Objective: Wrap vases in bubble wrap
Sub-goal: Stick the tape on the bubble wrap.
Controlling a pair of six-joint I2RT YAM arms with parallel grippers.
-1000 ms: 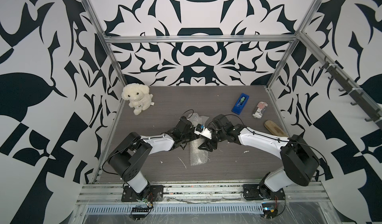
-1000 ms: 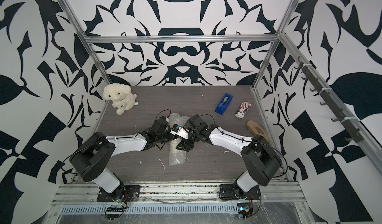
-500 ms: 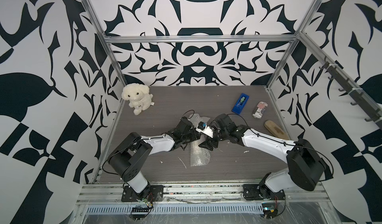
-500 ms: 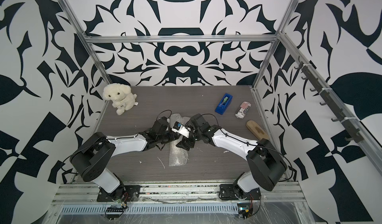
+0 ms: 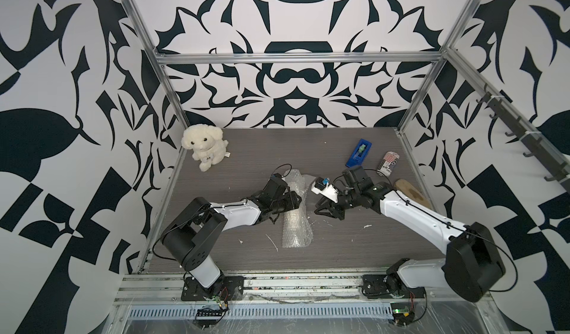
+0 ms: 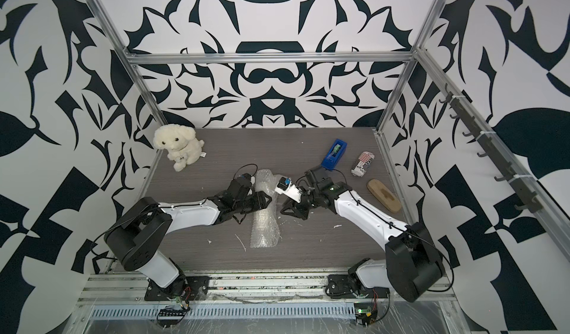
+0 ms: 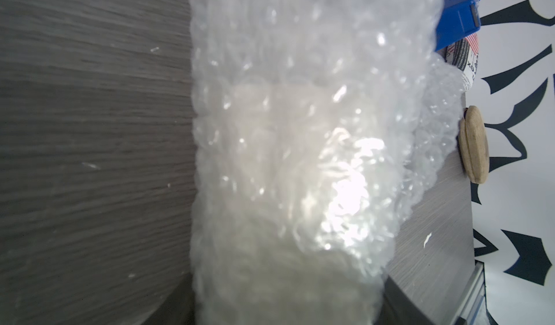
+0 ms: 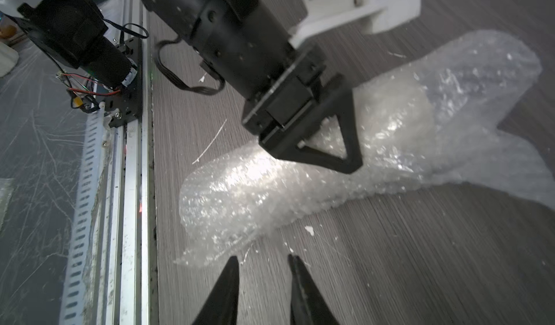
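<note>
The cream-white vase (image 7: 270, 134) lies on its side inside the bubble wrap (image 5: 296, 227), showing only as a pale, blurred cylinder through the clear, shiny, crinkled film. Its ribs and rim cannot be made out. The wrap forms a long lumpy roll with a loose flared flap at one end, lying in the middle of the grey wood-grain table (image 5: 339, 249), which is flecked with small white scraps. The left gripper (image 5: 290, 199) is closed over the roll from above, with a black triangular finger (image 8: 333, 149) pressed into the bubbles and dark finger edges on both sides of the bundle in the left wrist view. The right gripper (image 8: 263, 259) hovers just beside the roll's ragged edge, its two pointed tips a small gap apart and holding nothing. Farther out on the right side lie a blue tape dispenser (image 5: 357, 153), a red-striped can (image 5: 388, 163) and an oval wooden block (image 5: 410, 190). A fluffy plush dog (image 5: 205, 145) sits in the far left corner.
</note>
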